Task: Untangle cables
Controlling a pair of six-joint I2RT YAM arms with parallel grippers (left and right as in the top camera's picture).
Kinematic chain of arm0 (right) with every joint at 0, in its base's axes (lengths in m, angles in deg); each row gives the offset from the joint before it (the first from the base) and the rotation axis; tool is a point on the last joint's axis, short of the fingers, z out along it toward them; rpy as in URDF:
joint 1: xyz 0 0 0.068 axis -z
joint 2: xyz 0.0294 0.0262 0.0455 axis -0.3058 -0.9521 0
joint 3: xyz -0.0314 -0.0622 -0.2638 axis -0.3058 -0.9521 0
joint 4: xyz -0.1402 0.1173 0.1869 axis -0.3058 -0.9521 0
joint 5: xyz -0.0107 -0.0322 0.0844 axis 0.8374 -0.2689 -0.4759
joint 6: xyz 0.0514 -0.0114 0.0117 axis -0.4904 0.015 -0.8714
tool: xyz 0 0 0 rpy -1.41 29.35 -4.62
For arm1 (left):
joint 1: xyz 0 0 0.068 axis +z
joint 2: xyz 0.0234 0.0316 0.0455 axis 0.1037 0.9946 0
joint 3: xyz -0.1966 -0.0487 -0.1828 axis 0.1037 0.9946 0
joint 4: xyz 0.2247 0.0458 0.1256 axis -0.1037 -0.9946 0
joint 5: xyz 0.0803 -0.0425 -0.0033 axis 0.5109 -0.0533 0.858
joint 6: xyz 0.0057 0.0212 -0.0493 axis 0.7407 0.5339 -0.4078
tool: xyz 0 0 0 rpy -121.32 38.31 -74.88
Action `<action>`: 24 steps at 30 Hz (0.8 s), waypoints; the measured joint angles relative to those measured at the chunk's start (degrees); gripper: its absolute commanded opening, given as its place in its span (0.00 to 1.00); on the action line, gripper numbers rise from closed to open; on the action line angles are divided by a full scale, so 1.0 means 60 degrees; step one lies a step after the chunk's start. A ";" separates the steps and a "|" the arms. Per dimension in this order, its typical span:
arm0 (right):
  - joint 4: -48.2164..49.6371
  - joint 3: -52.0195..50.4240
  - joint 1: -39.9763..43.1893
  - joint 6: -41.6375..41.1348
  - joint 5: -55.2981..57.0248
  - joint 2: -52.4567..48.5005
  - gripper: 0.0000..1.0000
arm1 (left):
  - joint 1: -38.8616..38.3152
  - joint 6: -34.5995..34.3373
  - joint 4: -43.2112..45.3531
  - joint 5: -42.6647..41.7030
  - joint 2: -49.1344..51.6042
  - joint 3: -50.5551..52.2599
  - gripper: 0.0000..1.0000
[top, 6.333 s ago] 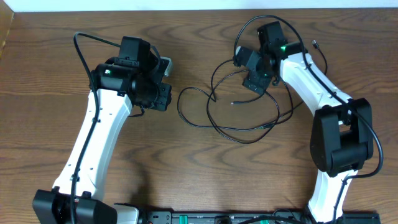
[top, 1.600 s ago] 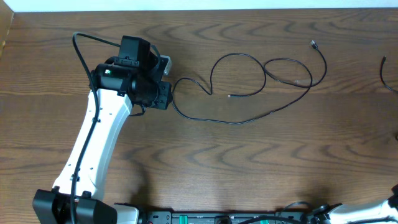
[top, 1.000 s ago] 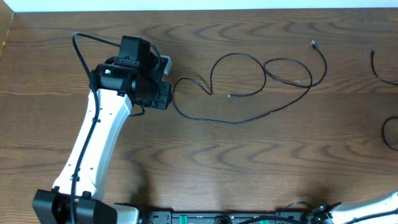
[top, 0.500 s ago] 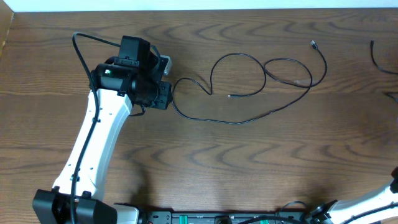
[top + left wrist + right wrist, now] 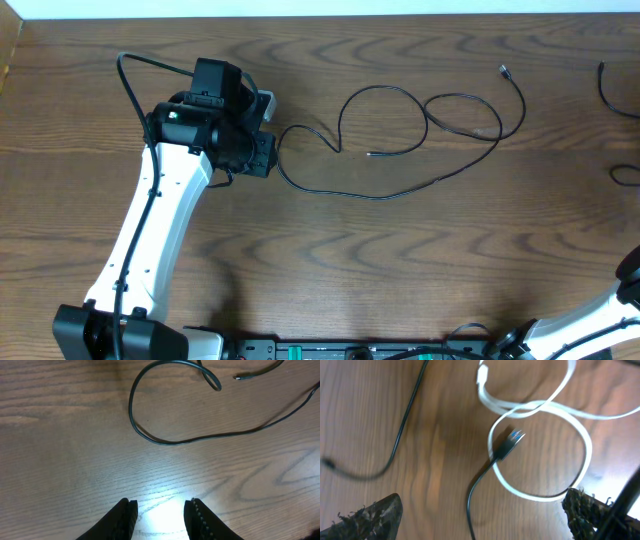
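Overhead looks straight down; wrist views face the table (image 5: 60, 460) closely, left sharing overhead's black cable (image 5: 131, 410)

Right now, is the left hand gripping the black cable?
No: the left hand is open over the bare table, and the black cable lies ahead of it, untouched.

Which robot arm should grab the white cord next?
Probably right. Its open right gripper hangs directly over the white cord, where a black plug lies in its loop. The left gripper faces only the black cable.
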State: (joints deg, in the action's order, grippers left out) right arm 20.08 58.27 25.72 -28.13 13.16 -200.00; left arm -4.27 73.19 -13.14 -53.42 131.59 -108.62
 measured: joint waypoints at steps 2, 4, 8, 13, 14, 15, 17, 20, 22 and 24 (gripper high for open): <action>0.0222 0.0000 0.0007 -0.0368 0.0324 0.0000 0.99 | 0.0000 0.0000 -0.0007 0.0000 0.0000 0.0000 0.37; 0.0484 0.0000 0.0025 -0.0729 0.0539 0.0000 0.99 | 0.0000 0.0000 -0.0007 0.0000 0.0000 0.0000 0.37; 0.1093 0.0000 0.0029 -0.1515 0.0725 0.0000 0.99 | 0.0000 0.0000 -0.0007 0.0000 0.0000 0.0000 0.37; 0.1883 0.0000 0.0025 -0.2433 0.0743 -0.0022 0.99 | 0.0000 -0.0004 -0.0011 0.0000 0.0000 0.0000 0.37; 0.2073 0.0000 0.0029 -0.2586 0.0703 -0.0047 0.99 | 0.0000 -0.0004 -0.0007 0.0000 0.0000 0.0000 0.37; 0.2335 0.0000 0.0029 -0.2776 0.0590 -0.0095 0.99 | 0.0000 0.0000 -0.0007 0.0000 0.0000 0.0000 0.37; 0.3016 0.0000 0.0029 -0.3140 0.0240 -0.0248 0.99 | 0.0000 -0.0004 -0.0007 0.0004 0.0000 0.0000 0.37; 0.3763 0.0000 0.0007 -0.3646 -0.0331 -0.0492 0.99 | 0.0000 -0.0029 -0.0011 0.0004 0.0000 0.0000 0.37; 0.4011 0.0000 -0.0029 -0.3887 -0.0539 -0.0594 0.99 | 0.0000 -0.0029 -0.0011 0.0000 0.0000 0.0000 0.37; 0.4025 0.0000 -0.0087 -0.4040 -0.0627 -0.0685 0.99 | 0.0000 -0.0029 -0.0011 0.0000 0.0000 0.0000 0.37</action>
State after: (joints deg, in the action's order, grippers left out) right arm 44.23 58.27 25.20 -52.37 9.40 -204.11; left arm -4.27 73.02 -13.21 -53.42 131.59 -108.62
